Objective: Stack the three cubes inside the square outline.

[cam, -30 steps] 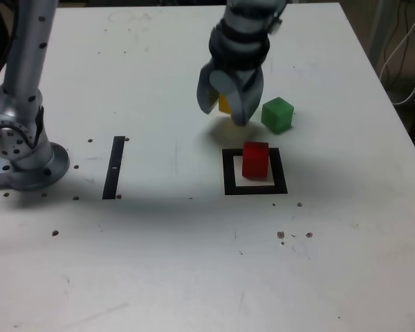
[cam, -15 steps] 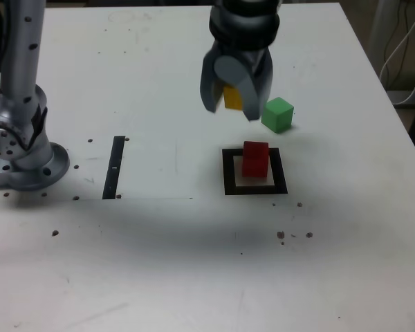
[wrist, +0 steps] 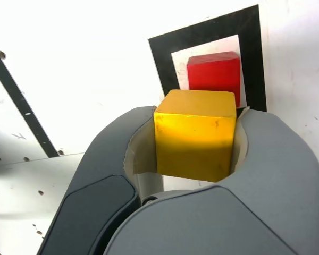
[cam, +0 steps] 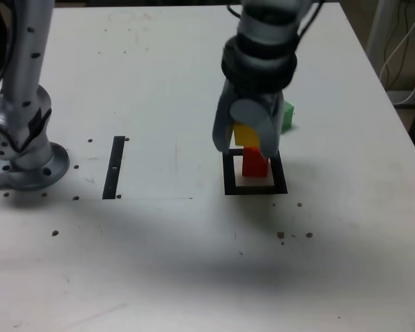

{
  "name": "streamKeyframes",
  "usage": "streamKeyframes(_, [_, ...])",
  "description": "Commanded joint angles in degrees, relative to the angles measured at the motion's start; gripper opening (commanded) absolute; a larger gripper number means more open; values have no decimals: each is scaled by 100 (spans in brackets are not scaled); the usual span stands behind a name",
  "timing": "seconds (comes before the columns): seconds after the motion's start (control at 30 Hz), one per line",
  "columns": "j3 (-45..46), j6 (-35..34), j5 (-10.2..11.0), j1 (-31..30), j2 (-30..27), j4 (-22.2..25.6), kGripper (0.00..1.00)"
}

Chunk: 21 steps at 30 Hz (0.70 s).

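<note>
Gripper clamped on yellow cube, jaws pressed to two opposite faces, held just above red cube. Red cube sitting inside square outline. Green cube beyond, toward bench's far right corner in the exterior view.

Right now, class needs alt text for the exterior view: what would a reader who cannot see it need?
The gripper holds the yellow cube just above the red cube in the square outline. The green cube sits behind, partly hidden.
</note>
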Motion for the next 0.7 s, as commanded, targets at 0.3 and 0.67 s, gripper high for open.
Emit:
streamKeyframes(0.3, [3, -47, 20, -1, 216, -178, 14])
streamKeyframes(0.67, [112, -59, 60, 54, 241, -224, 30])
